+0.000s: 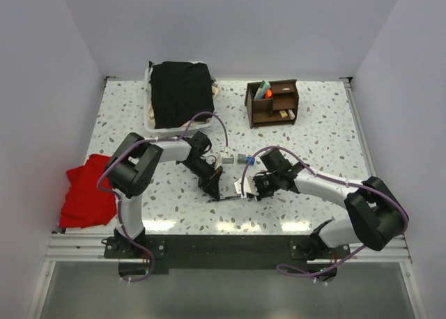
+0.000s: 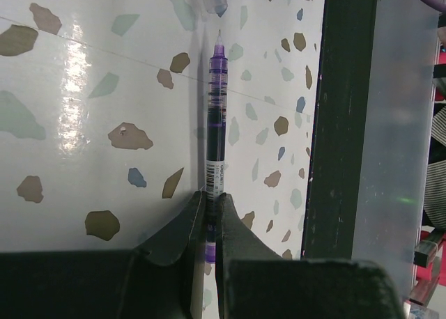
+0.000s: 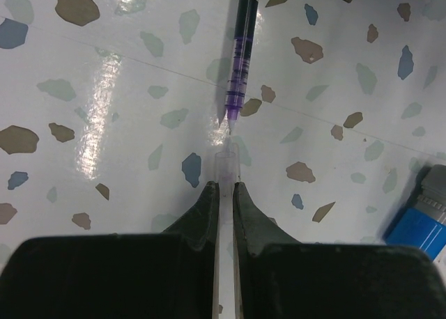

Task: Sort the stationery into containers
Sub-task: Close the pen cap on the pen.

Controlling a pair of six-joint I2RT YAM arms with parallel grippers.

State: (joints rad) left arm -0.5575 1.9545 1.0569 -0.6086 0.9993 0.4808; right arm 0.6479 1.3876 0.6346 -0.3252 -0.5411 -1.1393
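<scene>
White speckled table [image 1: 327, 138]. Carries at the far left a white tray [image 1: 148, 113] filled by a black cloth [image 1: 181, 92], at the far middle-right a dark brown organiser [image 1: 272, 104]. Bears a red cloth [image 1: 87, 193] at the near left edge. Holds mid-table a pale item [image 1: 226, 156] just beside a blue-grey sharpener [image 1: 244, 159]. Close over the near part, a purple pen [image 2: 214, 124] tip to tip with a clear cap [image 3: 226, 169]; contact unclear.

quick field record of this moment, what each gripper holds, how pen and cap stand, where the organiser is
left gripper: shut on purple pen
right gripper: shut on clear cap
pen and cap: in line, tip near cap's mouth, cap not on
organiser: far side of table, some items inside
loose: blue-grey sharpener near right gripper
</scene>
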